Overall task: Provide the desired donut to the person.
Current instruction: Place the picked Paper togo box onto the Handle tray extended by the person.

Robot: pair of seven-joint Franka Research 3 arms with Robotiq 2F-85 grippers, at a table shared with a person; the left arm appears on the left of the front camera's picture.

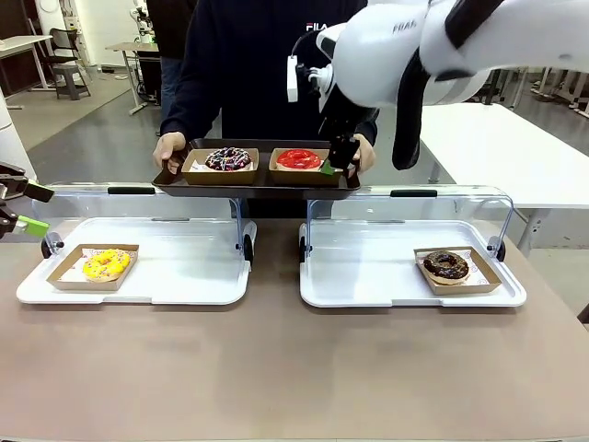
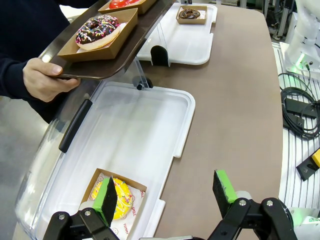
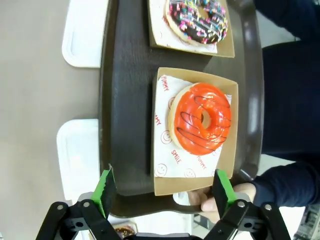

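The right tool [image 1: 337, 166] hangs over the near right edge of the dark tray [image 1: 175, 187] that the person [image 1: 248, 64] holds up at the far side of the counter [image 1: 294, 368]. Its jaws stand released and grasp nothing; in the right wrist view the right tool [image 3: 162, 187] has its green pads [image 3: 106, 186] either side of the near end of a brown card boat [image 3: 227, 160], with the red-glazed donut [image 3: 201, 118] lying in that boat just ahead of them, on printed paper. Farther along the tray from this tool sits a second boat with the chocolate sprinkled donut [image 3: 196, 20]. One of the person's hands [image 3: 220, 200] grips the tray rim right beside the tool's pad; the other hand [image 2: 47, 79] holds the opposite end.

The left tool [image 2: 167, 192] hovers released and empty at the left edge of the counter, above the near end of a white lidded tray [image 2: 150, 130]. Below and to the right of its pads lies the yellow sprinkled donut [image 2: 122, 192] in its boat. Well away from it, across the counter, a second white tray [image 1: 405, 295] carries a dark chocolate donut [image 1: 446, 265]
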